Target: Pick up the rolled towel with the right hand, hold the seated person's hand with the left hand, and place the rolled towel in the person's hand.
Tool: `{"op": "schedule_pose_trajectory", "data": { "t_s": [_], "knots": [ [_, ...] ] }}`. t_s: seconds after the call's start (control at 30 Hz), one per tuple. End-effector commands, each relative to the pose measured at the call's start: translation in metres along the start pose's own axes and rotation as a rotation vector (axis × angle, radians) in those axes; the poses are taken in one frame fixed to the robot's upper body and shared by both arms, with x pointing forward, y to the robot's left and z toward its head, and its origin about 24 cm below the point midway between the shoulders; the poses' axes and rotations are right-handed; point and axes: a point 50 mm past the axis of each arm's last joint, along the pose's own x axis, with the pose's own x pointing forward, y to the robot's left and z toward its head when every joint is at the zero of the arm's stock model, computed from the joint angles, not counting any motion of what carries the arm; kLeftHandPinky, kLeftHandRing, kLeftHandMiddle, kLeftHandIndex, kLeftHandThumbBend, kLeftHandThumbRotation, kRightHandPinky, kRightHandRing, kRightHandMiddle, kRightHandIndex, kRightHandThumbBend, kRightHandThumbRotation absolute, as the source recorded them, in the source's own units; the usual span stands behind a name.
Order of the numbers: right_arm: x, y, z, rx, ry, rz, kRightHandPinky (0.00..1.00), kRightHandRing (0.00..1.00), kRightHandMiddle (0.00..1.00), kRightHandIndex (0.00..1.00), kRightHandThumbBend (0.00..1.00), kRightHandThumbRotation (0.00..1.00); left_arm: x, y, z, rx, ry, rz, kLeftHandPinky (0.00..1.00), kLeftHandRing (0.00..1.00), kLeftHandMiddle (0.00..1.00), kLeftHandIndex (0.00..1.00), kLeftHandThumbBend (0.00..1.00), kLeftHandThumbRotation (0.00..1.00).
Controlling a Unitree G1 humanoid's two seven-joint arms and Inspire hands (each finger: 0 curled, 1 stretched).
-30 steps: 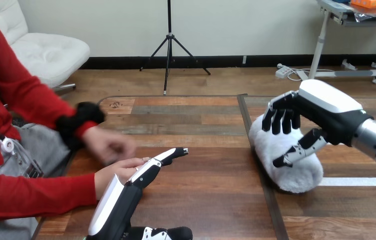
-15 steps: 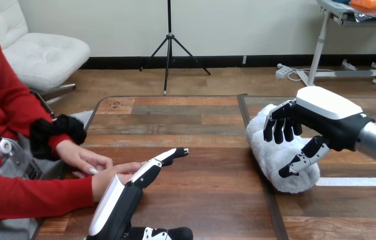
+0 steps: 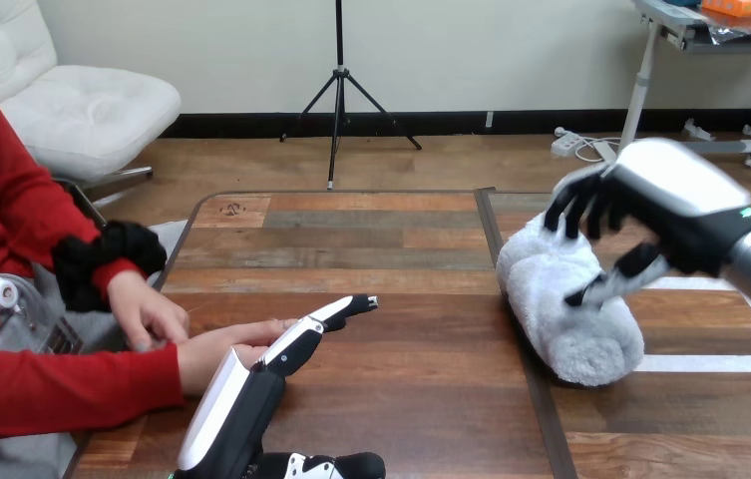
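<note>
Head view, right of frame: your right hand [image 3: 650, 220] hovers half-curled over the towel [image 3: 570, 324], gripping nothing. Lower left, your left hand [image 3: 236, 399] lies straight-fingered against the person's hand [image 3: 213, 354] on the worktop [image 3: 411, 359].

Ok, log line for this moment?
left hand open, beside person's near hand | right hand over towel | towel on table

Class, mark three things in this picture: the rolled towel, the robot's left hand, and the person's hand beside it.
rolled towel [image 3: 565, 329], head view, its fluffy side.
left hand [image 3: 213, 409], head view, its white back shell.
person's hand beside the left hand [image 3: 213, 354], head view, its middle.
</note>
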Motion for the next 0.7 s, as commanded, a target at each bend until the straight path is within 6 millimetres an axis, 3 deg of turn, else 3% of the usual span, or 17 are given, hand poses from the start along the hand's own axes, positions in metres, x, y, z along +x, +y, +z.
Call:
{"op": "schedule_pose_trajectory", "data": {
  "t_s": [0.0,0.67],
  "knots": [
    [0.016,-0.033,0.005,0.016,0.028,-0.222,0.45,0.50,0.56,0.60,0.95,0.12,0.019,0.006,0.002,0.009,-0.067,0.029,0.82,0.86,0.85,0.84,0.99,0.78],
    [0.038,-0.028,0.000,0.169,0.257,-0.395,0.63,0.70,0.74,0.80,0.93,0.36,0.024,0.002,0.001,0.001,-0.071,0.004,0.83,0.86,0.86,0.85,0.98,0.78]
  ]
}}
